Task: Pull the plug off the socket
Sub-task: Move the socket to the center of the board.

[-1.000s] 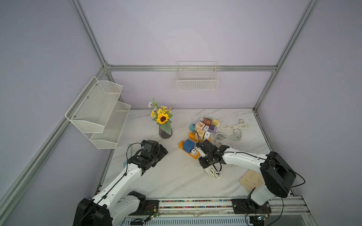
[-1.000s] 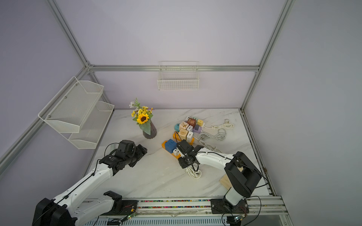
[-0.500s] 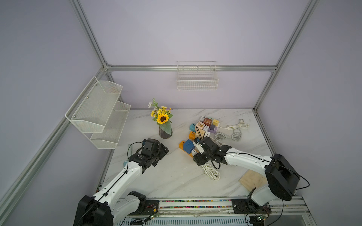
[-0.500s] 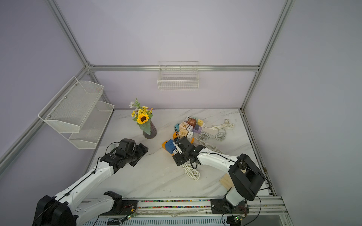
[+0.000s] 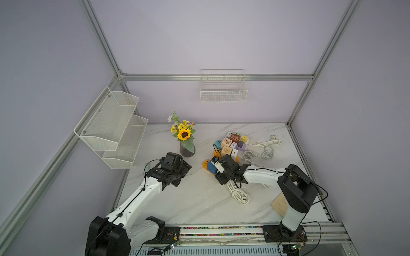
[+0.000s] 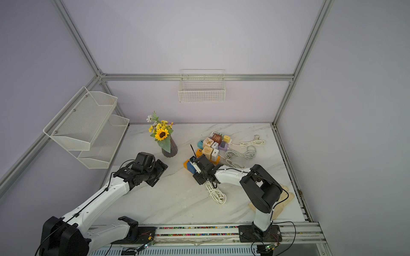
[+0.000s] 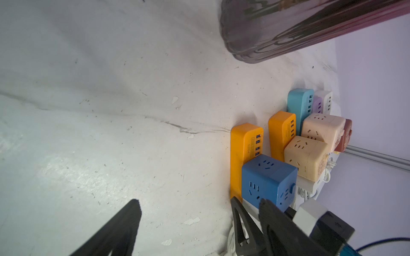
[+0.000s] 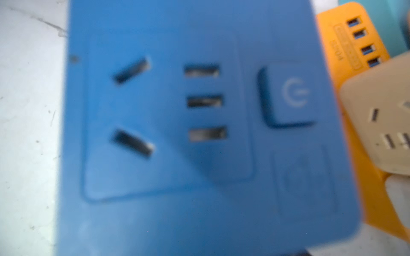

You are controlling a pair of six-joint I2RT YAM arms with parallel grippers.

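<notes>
A blue cube socket (image 5: 212, 169) (image 6: 190, 167) stands on an orange power strip (image 5: 205, 165) (image 7: 241, 144). Its face fills the right wrist view (image 8: 177, 133), and its slots hold nothing. My right gripper (image 5: 219, 171) is pressed close against the cube; one of its jaws shows in the left wrist view. A white cord ending in a plug (image 5: 238, 195) lies loose on the table just in front of the right arm. My left gripper (image 7: 184, 199) hovers open and holds nothing, left of the cube, near the vase. Beside it rises a black finger (image 7: 277, 226) of the right gripper.
A dark vase of sunflowers (image 5: 187, 149) stands just behind the left gripper. Several coloured cube sockets (image 5: 230, 144) and coiled white cords (image 5: 259, 153) crowd the back right. A wooden board (image 5: 280, 205) lies under the right arm's base. Wire shelves (image 5: 111, 128) hang on the left wall.
The right gripper has moved from above the white cord coil back and left to the blue cube. The cord stays on the table. The left arm has barely moved.
</notes>
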